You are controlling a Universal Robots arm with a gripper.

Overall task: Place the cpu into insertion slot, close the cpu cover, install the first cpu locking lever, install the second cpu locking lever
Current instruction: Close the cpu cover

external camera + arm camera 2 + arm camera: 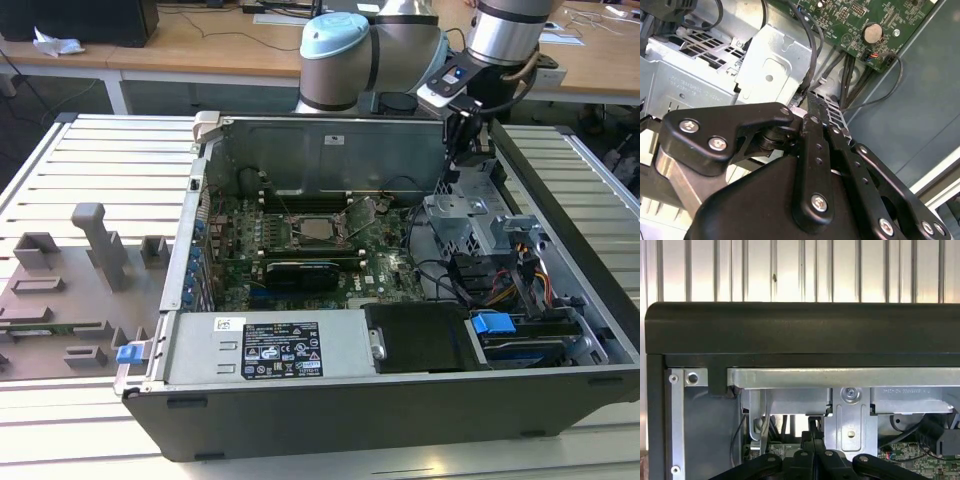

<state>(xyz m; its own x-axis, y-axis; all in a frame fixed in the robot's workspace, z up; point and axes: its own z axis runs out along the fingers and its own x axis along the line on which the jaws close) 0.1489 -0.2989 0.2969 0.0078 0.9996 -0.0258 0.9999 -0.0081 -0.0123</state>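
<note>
The cpu (322,231) sat in the insertion slot (297,233). Well off that slot, over the drive cage (465,215), the gripper (464,160) hung pressed together, empty; descending there, it might snag the loose cables (813,60) beside it.

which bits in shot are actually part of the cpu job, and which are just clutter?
Job: cpu, sitting in the insertion slot; cpu cover; gripper, shut, up by the drive cage.
Lying about: grey fixture blocks, power supply, blue latch, coin battery.
</note>
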